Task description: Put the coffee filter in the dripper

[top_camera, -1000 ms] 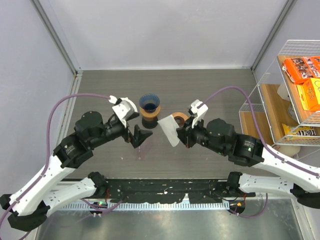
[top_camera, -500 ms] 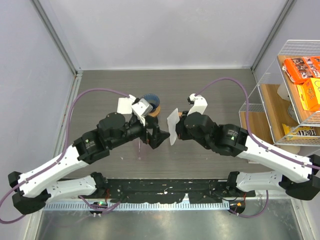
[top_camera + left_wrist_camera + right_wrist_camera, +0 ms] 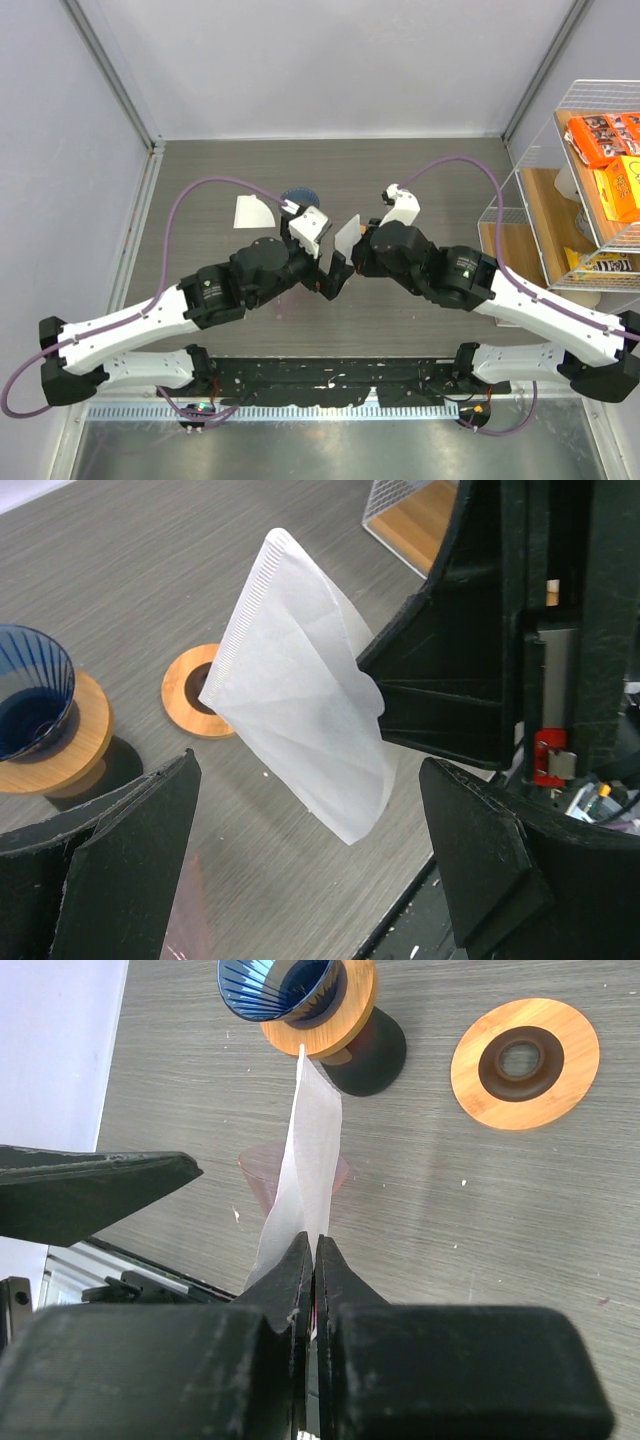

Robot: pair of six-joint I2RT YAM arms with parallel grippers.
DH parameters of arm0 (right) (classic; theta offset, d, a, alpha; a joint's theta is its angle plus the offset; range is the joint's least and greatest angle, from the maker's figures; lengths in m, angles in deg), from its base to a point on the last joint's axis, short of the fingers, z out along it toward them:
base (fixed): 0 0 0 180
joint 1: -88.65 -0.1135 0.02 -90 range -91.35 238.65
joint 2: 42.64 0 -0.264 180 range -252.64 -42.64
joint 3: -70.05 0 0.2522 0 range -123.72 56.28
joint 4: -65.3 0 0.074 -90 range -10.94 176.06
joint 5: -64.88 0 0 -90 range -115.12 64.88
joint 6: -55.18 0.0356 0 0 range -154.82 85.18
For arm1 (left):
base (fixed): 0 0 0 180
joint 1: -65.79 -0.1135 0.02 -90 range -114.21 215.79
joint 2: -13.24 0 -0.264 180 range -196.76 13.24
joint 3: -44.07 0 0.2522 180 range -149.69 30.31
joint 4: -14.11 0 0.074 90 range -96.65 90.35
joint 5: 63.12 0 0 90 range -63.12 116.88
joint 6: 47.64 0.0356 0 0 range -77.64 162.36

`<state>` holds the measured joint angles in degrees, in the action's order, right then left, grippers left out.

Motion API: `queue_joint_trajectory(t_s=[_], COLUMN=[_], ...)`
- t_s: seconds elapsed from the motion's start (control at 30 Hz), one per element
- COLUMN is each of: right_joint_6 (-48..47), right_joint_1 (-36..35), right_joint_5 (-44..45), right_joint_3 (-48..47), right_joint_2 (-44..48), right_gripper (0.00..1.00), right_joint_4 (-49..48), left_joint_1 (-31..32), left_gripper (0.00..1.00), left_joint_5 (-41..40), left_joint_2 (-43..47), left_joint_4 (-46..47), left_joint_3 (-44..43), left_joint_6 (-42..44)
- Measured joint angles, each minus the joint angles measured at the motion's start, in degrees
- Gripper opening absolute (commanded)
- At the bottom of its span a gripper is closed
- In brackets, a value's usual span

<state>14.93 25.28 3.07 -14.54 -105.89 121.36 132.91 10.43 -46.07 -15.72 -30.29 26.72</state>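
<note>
From above, you get little of the dripper (image 3: 297,192): only an arc of its blue rim shows past the left arm's wrist. The coffee filter (image 3: 347,236) is a small white flap standing between the two hands over the middle of the surface (image 3: 430,170), and its shape is hard to read here. The right hand (image 3: 357,256) is at its right side and the left hand (image 3: 337,275) is just beside it. You cannot judge contact from this view. A second filter (image 3: 250,212) lies flat on the surface, left of the dripper.

In the left wrist view the coffee filter hangs in the air. It is a creased fan of thin white paper with a crimped seam along its upper left edge. Its right side is hidden in the right hand's black fingers. The left hand's fingers stand wide apart, holding nothing, with the filter's lower tip between them. The dripper is ribbed and dark blue, cut off at the left edge, and sits in a wooden collar (image 3: 75,745). A flat orange ring (image 3: 190,692) lies near it, partly behind the paper.

In the right wrist view you see the right hand's fingers pinched tight on the filter's lower edge, and the paper shows edge-on as a narrow upright strip. A pale pink cone (image 3: 290,1172) on the surface is largely hidden behind it.
</note>
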Motion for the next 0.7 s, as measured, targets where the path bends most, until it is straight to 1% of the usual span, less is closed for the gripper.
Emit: queue_joint_trajectory(t_s=[0.3,0.47,0.7], right_joint_6=[0.0,-0.5,-4.3], right_joint_1=[0.4,0.5,0.5], right_joint_5=[-2.6,-3.6,-6.2], right_joint_3=[0.3,0.7,1.0], right_joint_2=[1.8,3.0,2.8], right_gripper=[0.06,0.05,0.05], right_joint_4=[-0.4,-0.7,-1.9], left_joint_1=[1.6,1.8,1.8], left_gripper=[0.99,1.00,0.99], left_joint_5=[-8.9,-15.1,-18.4], left_joint_2=[-3.1,-3.2,-1.6], left_joint_4=[-1.8,-3.2,-3.7], left_joint_3=[-0.7,-1.1,-1.1], left_joint_6=[-0.6,-3.4,-6.4])
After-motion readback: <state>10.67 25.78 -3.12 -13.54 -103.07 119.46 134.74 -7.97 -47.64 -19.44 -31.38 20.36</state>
